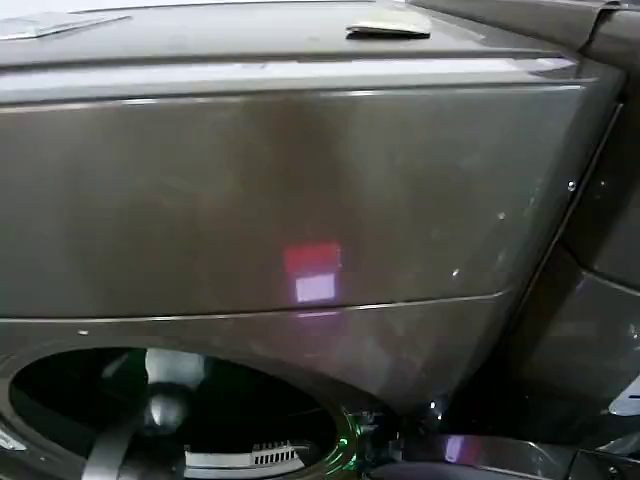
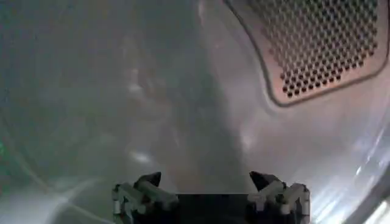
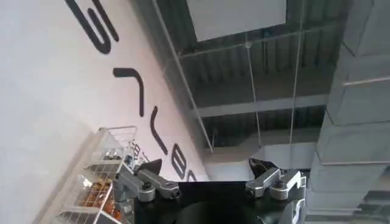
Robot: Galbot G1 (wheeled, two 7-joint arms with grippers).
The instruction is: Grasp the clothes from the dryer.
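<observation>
The bronze-brown dryer (image 1: 300,200) stands close in front of me, its round porthole (image 1: 60,385) at the lower left of the head view. My left arm (image 1: 168,400) reaches through that porthole into the drum. In the left wrist view the left gripper (image 2: 207,180) is open, with nothing between its fingertips (image 2: 149,179), and faces the bare shiny drum wall (image 2: 152,91). A perforated panel (image 2: 317,42) sits on the drum's back. The clothes are out of view. The right gripper (image 3: 207,167) is open and empty outside the dryer, pointing up toward the ceiling.
A flat pale item (image 1: 388,28) lies on top of the dryer. A darker machine panel (image 1: 600,250) adjoins the dryer on the right. In the right wrist view, a wire shelf rack (image 3: 103,176) stands against a white lettered wall.
</observation>
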